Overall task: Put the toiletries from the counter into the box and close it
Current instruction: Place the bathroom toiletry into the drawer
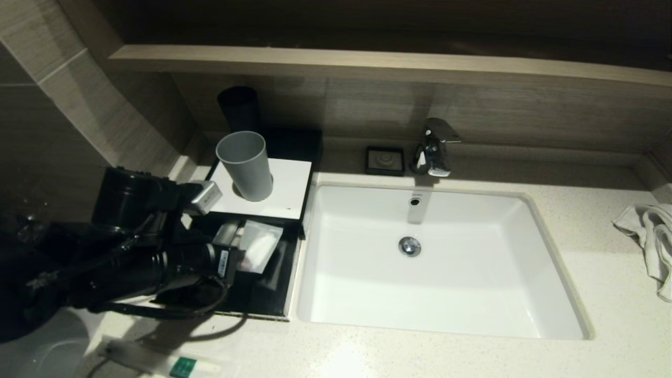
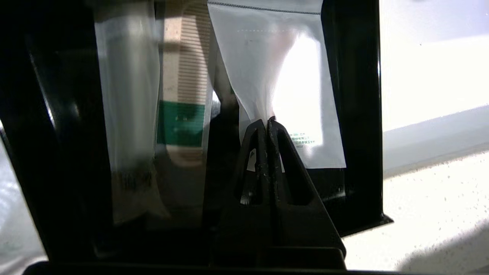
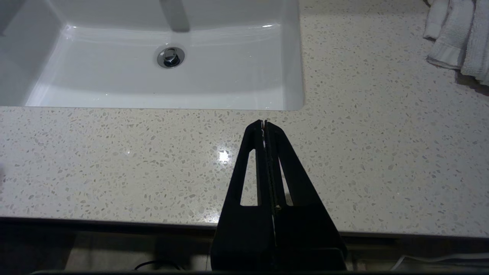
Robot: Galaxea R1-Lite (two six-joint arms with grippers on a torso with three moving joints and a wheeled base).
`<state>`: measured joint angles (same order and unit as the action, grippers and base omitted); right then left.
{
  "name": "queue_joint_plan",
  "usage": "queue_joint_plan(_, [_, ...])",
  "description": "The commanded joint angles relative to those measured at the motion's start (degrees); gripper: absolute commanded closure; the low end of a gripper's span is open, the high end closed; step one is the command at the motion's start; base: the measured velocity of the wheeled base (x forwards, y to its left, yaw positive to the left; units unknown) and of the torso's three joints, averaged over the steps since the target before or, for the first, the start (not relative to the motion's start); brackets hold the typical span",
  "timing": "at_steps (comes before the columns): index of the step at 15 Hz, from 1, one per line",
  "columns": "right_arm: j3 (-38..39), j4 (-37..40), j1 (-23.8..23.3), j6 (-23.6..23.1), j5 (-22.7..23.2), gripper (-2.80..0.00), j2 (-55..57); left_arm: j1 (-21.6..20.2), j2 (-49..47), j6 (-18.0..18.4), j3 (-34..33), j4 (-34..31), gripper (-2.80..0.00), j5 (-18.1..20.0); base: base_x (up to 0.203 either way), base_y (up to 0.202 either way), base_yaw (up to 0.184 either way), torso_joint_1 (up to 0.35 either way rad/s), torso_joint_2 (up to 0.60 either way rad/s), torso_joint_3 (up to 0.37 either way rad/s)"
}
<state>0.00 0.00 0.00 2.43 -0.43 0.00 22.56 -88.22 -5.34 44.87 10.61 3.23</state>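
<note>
From the head view, the left gripper (image 1: 239,257) reaches over the open shallow drawer of the low black box (image 1: 273,302) with its white top panel, left of the white sink on the speckled cream counter (image 1: 604,273). A slim translucent packet with a green label (image 1: 168,363) lies at the counter's front edge.

In the left wrist view, the left gripper's jaws are clamped on a flat clear sachet (image 2: 282,84) over the drawer, beside other packets.

In the right wrist view, the right gripper (image 3: 264,123) hangs closed and empty above the counter's front.

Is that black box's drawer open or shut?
Open: the drawer sticks out beneath the white top panel, with packets lying inside.
</note>
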Motion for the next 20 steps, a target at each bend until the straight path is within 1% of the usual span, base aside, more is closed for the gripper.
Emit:
queue_joint_plan(1, [0.0,0.0,0.0,-0.05,-0.01,0.0,0.0,0.09,-4.58,-0.11,0.7,2.31,0.0,-0.21,0.0,0.0,0.0,0.0,0.0,0.0])
queue_joint_plan(7, [0.0,0.0,0.0,-0.03,-0.01,0.0,0.0,0.46,-9.71,-1.15,6.4,2.92,0.0,-0.55,0.0,0.0,0.0,0.0,0.0,0.0])
queue_joint_plan(8, [0.0,0.0,-0.05,-0.02,-0.01,0.0,0.0,0.85,-10.16,-1.37,6.93,2.94,0.0,-0.93,0.0,0.0,0.0,0.0,0.0,0.0])
queue_joint_plan(11, [0.0,0.0,0.0,-0.05,-0.01,0.0,0.0,2.38,-11.01,-3.65,8.42,3.01,0.0,-2.59,0.0,0.0,0.0,0.0,0.0,0.0])
queue_joint_plan(14, [0.0,0.0,0.0,-0.05,-0.01,0.0,0.0,3.01,-11.54,-4.28,10.15,3.02,0.0,-4.78,0.0,0.0,0.0,0.0,0.0,0.0])
queue_joint_plan(15, [0.0,0.0,0.0,-0.05,-0.01,0.0,0.0,3.01,-11.63,-4.77,10.56,3.01,-2.8,-5.08,0.0,0.0,0.0,0.0,0.0,0.0])
queue_joint_plan(20, [0.0,0.0,0.0,0.01,-0.01,0.0,0.0,3.01,-9.99,-5.03,10.32,3.01,-2.8,-5.34,0.0,0.0,0.0,0.0,0.0,0.0])
